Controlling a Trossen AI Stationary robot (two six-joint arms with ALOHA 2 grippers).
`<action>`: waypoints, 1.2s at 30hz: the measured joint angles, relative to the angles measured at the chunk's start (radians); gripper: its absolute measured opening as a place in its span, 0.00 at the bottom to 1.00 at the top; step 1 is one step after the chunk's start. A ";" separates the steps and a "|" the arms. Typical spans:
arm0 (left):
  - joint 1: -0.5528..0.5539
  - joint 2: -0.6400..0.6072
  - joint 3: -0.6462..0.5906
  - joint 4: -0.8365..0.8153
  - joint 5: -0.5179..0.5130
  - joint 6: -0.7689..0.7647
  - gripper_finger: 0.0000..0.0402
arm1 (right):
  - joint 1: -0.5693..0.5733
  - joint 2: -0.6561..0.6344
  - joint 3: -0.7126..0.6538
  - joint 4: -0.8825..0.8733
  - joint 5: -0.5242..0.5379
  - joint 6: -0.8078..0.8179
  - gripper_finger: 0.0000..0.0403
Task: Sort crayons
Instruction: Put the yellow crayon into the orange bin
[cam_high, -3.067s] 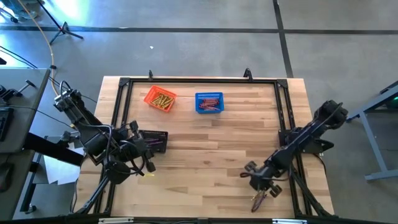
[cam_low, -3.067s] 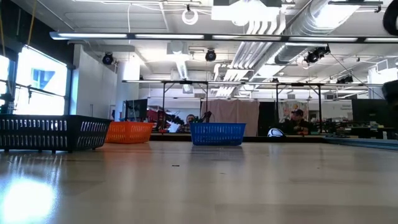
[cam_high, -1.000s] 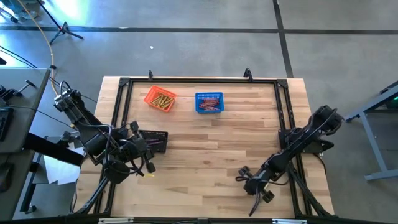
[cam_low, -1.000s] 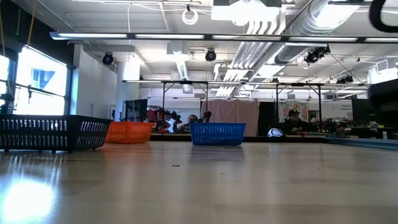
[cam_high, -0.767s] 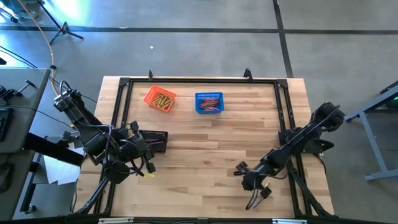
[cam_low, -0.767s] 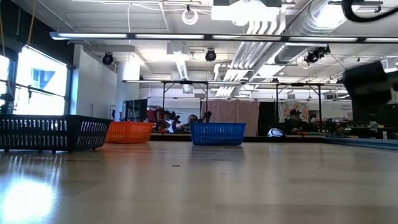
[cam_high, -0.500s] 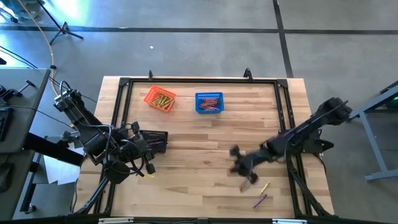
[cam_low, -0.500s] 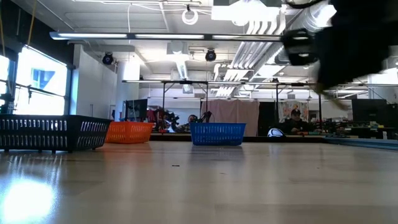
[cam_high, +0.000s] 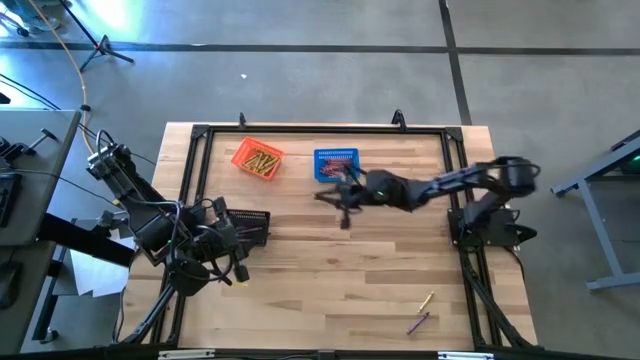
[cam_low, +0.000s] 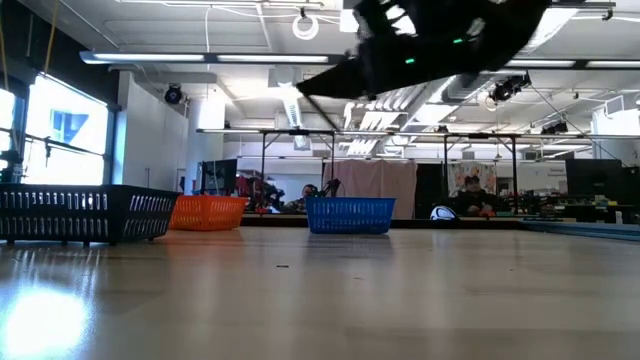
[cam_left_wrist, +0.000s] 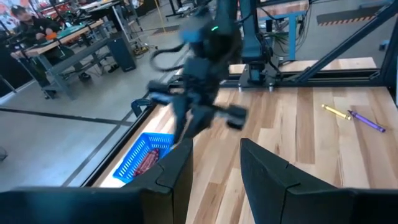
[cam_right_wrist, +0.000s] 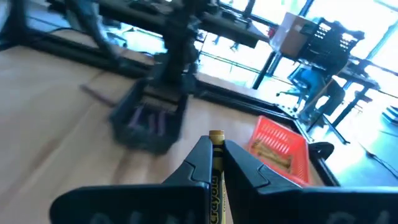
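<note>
**Right arm carries a yellow crayon by the blue basket**

The left gripper (cam_high: 237, 262) waits at the surface's (cam_high: 330, 290) nine o'clock edge, jaws parted and empty, just beside the black basket (cam_high: 248, 227) of purple crayons. Toward eleven o'clock, the orange basket (cam_high: 257, 159) holds yellow crayons; at twelve, the blue basket (cam_high: 336, 165) holds red ones. The right gripper (cam_high: 343, 196), beside the blue basket, has its jaws clamped on a yellow crayon (cam_right_wrist: 215, 167). At five o'clock lie a loose yellow crayon (cam_high: 425, 300) and a purple crayon (cam_high: 417, 322).
</note>
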 joint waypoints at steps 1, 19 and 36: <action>0.000 0.000 0.000 -0.002 -0.004 0.000 0.29 | -0.018 0.040 0.040 0.000 -0.011 0.001 0.02; 0.000 0.000 0.000 -0.005 0.005 0.001 0.29 | -0.191 0.652 0.791 0.213 -0.123 0.181 0.02; 0.000 0.000 0.000 -0.024 0.005 0.001 0.29 | -0.261 0.969 1.098 0.389 -0.111 0.347 0.02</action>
